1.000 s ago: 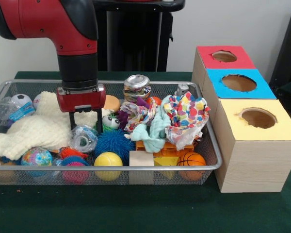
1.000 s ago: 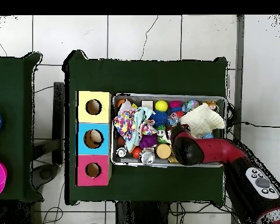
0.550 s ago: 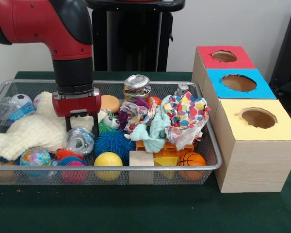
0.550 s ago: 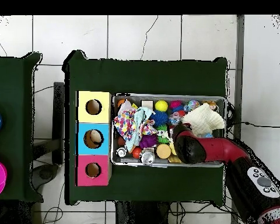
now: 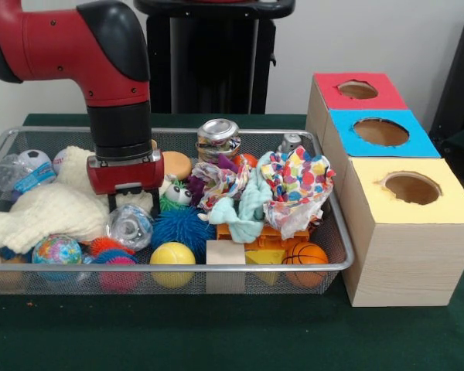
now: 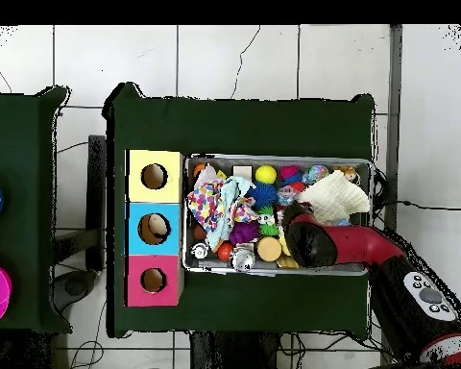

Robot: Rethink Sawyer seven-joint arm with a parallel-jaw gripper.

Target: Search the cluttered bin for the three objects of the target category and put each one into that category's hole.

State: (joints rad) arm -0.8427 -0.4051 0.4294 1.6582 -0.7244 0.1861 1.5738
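Beside cream cloth (image 5: 50, 212), hand (image 5: 131, 207), clear ball (image 5: 129, 226)

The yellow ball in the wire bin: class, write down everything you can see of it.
The yellow ball is seamed like a tennis ball, smooth and round, maybe rubber or plastic. It lies low against the front wall of the wire bin, partly seen through the mesh. The blue spiky ball sits just behind it, and a pale wooden block stands close beside it. Nothing grips it.

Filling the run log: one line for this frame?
phase: searching | gripper: open, over clear ball | mesh bin: cluttered | held: nothing | blue-top box: hole open
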